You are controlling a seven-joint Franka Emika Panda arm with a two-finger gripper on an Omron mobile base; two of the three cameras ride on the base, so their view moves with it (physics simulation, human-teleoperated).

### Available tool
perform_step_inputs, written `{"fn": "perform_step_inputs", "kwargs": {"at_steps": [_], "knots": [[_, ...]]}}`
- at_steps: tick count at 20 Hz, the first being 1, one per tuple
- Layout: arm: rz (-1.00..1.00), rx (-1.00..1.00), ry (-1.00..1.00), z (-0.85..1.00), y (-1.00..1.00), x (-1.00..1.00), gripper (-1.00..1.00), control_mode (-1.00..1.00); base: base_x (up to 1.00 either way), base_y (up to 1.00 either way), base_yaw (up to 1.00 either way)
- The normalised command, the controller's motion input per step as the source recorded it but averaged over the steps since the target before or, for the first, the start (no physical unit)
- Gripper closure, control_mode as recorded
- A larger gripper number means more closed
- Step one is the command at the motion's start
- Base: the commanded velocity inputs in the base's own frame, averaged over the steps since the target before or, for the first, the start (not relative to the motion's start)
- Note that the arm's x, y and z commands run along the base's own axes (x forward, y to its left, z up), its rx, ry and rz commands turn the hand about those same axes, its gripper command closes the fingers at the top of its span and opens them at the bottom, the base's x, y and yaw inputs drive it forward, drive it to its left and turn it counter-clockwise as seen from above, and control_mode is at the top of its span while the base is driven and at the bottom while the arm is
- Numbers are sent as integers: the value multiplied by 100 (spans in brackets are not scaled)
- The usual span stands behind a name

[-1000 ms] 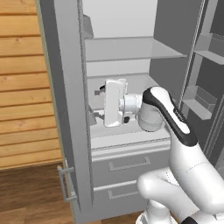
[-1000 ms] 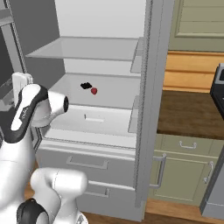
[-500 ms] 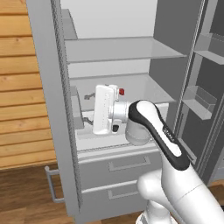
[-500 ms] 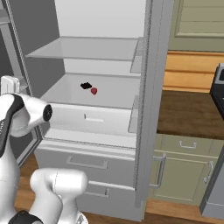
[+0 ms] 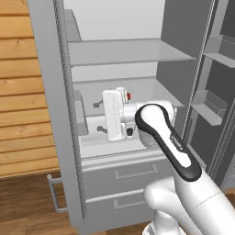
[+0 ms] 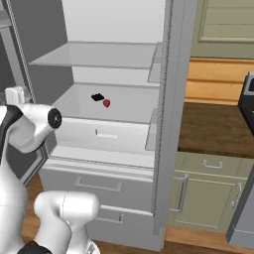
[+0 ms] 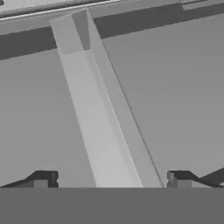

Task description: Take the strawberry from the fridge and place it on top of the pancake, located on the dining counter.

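The fridge (image 5: 120,51) stands with both doors open. The strawberry (image 6: 106,103), a tiny red lump, lies on the middle shelf beside a small dark object (image 6: 97,97); from the left it peeks out behind my hand (image 5: 128,95). My gripper (image 5: 99,117) points left at the inside of the left door (image 5: 50,92), away from the berry. It is open and holds nothing. In the hand view the gripper (image 7: 109,181) has its fingertips (image 7: 41,179) far apart, with a pale grey bar (image 7: 100,131) of the door running between them. The pancake and the dining counter are out of view.
A clear upper shelf (image 6: 99,54) and grey lower drawers (image 6: 99,184) frame the middle shelf. The right door's racks (image 5: 209,105) stand at the right. A brown worktop (image 6: 213,130) over pale green cabinets lies right of the fridge. A wood-panelled wall (image 5: 23,105) lies left.
My hand has moved a little left, along with the left door. The left door has swung a little wider. The strawberry has not moved.
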Motion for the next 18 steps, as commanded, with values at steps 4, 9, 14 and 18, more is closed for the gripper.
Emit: {"fn": "perform_step_inputs", "kwargs": {"at_steps": [4, 9, 14, 18], "knots": [[0, -77, 2, 0, -83, 26, -100, -100, 0, 0, 0], [0, -94, 14, -13, -89, 5, -100, -100, 0, 0, 0], [14, -100, 4, -35, -93, -3, -100, -100, 0, 0, 0], [38, -72, 3, -84, -83, -20, -100, -100, 0, 0, 0]]}}
